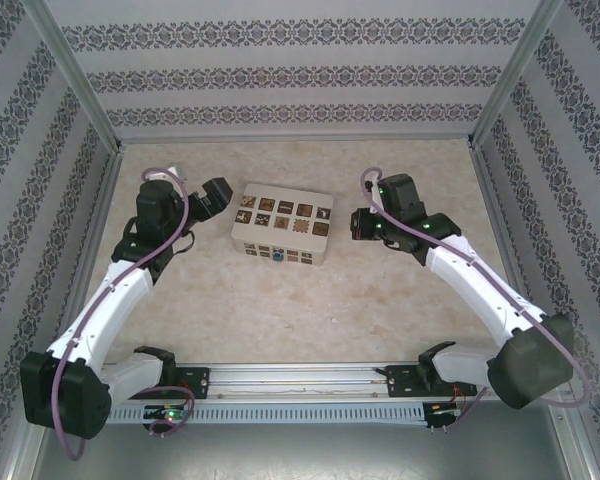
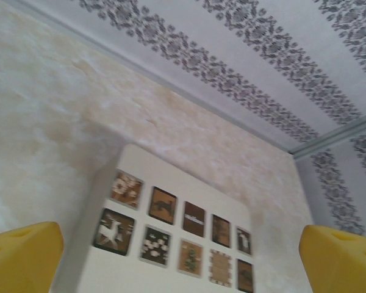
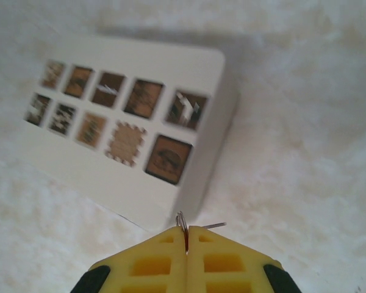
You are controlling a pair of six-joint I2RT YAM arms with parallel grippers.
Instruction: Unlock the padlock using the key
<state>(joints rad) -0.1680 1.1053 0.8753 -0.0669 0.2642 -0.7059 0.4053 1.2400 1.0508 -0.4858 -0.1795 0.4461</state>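
Pinched flat in closed right pincer (image 3: 186, 235): thin metal key (image 3: 182, 221), likely light and slippery; left pincer (image 2: 182, 244) wide open, empty.

The top view looks down from high behind the near edge, far enough to take in the whole desk (image 1: 380, 300), with the cream box (image 1: 280, 225) at centre. The left wrist view sits low and close, tilted up over the box (image 2: 171, 244) toward the back wall (image 2: 262, 55). The right wrist view looks steeply down from close by, the box (image 3: 171, 61) at upper left. All three views share the box.
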